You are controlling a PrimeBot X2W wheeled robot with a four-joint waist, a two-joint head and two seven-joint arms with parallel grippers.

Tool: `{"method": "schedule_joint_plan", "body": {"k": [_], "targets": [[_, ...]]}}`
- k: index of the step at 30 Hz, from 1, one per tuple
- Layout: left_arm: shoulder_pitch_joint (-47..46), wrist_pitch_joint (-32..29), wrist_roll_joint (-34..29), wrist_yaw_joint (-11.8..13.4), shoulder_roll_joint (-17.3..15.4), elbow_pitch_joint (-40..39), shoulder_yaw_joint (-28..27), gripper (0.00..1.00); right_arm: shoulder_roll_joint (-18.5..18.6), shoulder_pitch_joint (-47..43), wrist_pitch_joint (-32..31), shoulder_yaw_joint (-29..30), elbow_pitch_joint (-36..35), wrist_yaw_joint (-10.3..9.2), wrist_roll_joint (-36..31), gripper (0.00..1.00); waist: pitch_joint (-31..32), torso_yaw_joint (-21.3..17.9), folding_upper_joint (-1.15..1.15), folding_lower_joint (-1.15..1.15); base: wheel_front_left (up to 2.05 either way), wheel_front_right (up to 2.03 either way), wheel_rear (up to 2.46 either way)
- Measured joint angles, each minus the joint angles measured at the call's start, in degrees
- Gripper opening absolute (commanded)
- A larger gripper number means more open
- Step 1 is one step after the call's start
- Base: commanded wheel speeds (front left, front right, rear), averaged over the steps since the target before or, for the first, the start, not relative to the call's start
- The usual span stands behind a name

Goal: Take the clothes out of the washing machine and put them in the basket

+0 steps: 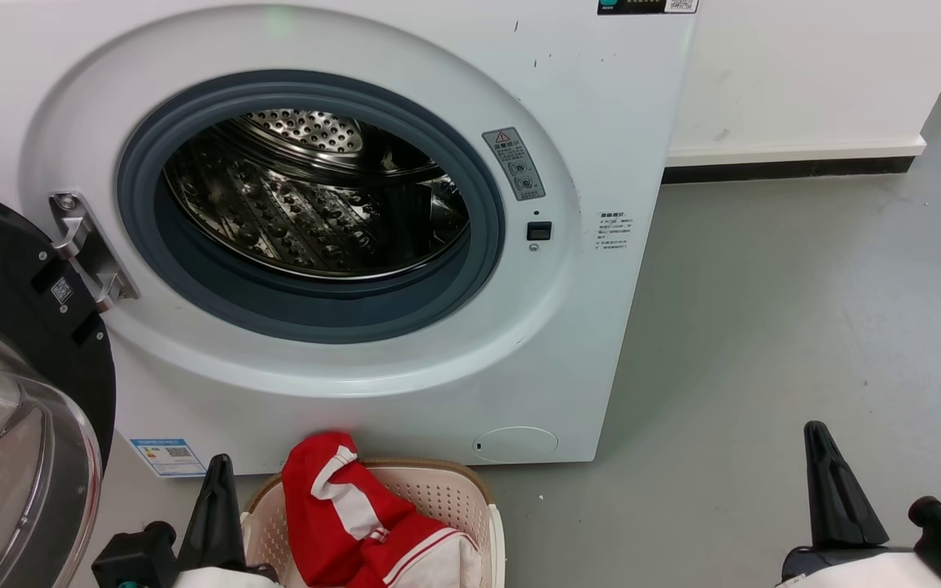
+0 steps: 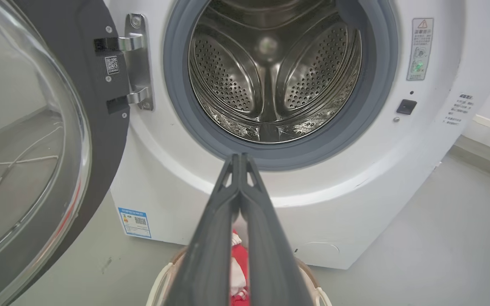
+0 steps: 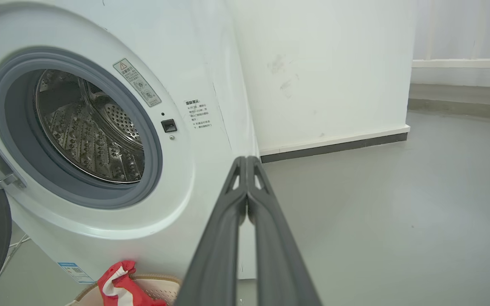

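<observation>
My left gripper (image 2: 240,158) and right gripper (image 3: 247,160) both have their fingers pressed together, holding nothing. The bright red fabric garment with white stripes (image 1: 356,514) lies bunched in the cream perforated plastic basket with a brown rim (image 1: 446,478), just in front of the large white front-loading washing machine (image 1: 585,327). Its perforated steel drum (image 1: 315,212) looks empty, though the grey seal hides the lower front, so I'd check there. The garment's long axis runs from the machine towards me, and its peak points up over the far rim. I'd tuck that down gently.
</observation>
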State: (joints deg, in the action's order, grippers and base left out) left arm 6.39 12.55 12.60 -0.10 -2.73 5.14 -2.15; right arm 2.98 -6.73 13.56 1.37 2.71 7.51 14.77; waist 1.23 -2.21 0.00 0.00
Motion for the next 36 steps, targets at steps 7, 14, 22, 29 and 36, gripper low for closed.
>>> {"method": "schedule_joint_plan", "body": {"k": [7, 14, 22, 29, 36], "targets": [[-1.10, -1.85, 7.78, -0.73, 0.00, 0.73, -0.31, 0.00, 0.41, 0.97, -1.53, -0.11, 1.16, 0.00, 8.10, 0.00, -0.08, 0.13, 0.00, 0.00, 0.00, 0.00, 0.00], [-2.24, -3.43, 14.97, -1.41, -0.01, 1.51, -0.66, 0.00, 0.67, 2.13, -2.89, -0.14, 2.12, 0.00, 15.48, 0.00, -0.17, 0.26, 0.00, 0.00, 0.00, 0.00, 0.00], [-3.41, -5.35, 22.45, -2.01, -0.01, 2.34, -1.14, 0.00, 0.94, 3.26, -4.44, -0.11, 3.13, 0.00, 23.04, 0.00, -0.26, 0.41, 0.00, 0.00, 0.00, 0.00, 0.00], [-4.35, -6.80, 28.55, -2.49, -0.01, 3.00, -1.53, 0.00, 1.13, 4.25, -5.70, -0.03, 4.00, 0.00, 29.29, 0.00, -0.34, 0.54, 0.00, 0.00, 0.00, 0.00, 0.00], [-4.97, -7.98, 34.16, -3.02, -0.01, 3.75, -1.78, 0.00, 1.25, 5.03, -7.00, 0.09, 4.80, 0.00, 34.85, 0.00, -0.42, 0.67, 0.00, 0.00, 0.00, 0.00, 0.00]]}}
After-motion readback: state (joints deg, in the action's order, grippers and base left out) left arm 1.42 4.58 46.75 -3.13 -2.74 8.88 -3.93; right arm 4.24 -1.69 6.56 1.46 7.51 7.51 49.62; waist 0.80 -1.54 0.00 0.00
